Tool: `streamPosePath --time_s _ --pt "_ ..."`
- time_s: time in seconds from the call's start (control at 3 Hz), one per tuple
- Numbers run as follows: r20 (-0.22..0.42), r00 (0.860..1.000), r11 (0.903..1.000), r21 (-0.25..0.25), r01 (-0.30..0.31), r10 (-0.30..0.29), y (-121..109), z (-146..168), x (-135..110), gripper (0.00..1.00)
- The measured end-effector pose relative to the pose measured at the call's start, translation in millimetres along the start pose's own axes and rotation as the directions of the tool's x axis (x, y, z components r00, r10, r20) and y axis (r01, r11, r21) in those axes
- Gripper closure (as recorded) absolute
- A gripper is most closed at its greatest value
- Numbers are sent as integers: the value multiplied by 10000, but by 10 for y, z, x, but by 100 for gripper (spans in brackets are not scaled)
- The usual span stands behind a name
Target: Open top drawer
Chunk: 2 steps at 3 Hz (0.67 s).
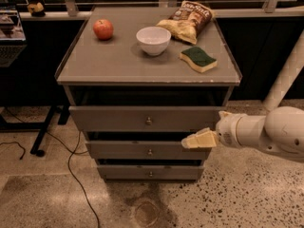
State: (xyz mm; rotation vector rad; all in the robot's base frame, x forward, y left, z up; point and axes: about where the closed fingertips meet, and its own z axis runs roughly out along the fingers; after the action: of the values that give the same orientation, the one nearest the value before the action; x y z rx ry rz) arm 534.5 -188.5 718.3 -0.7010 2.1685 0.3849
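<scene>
The top drawer [114, 118] is the widest of three grey drawer fronts under the cabinet top, with a small round metal knob [148, 121] at its centre. It stands a little way out from the cabinet, with a dark gap above it. My gripper [192, 141] comes in from the right on a white arm [266, 134]. Its cream tip is in front of the right part of the middle drawer [123, 150], below and to the right of the top drawer's knob, not touching it.
On the cabinet top [118, 65] are a red apple [103, 29], a white bowl [153, 40], a chip bag [188, 20] and a green-and-yellow sponge [198, 59]. The smallest drawer [128, 173] is at the bottom. A black cable [71, 165] and a stand foot lie on the left floor. A white post [289, 75] stands at right.
</scene>
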Motion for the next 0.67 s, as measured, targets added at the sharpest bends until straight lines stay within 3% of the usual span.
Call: streamPosePath --time_s 0.67 --pt "26 10000 10000 -54 -10 10 -2 35 -16 42"
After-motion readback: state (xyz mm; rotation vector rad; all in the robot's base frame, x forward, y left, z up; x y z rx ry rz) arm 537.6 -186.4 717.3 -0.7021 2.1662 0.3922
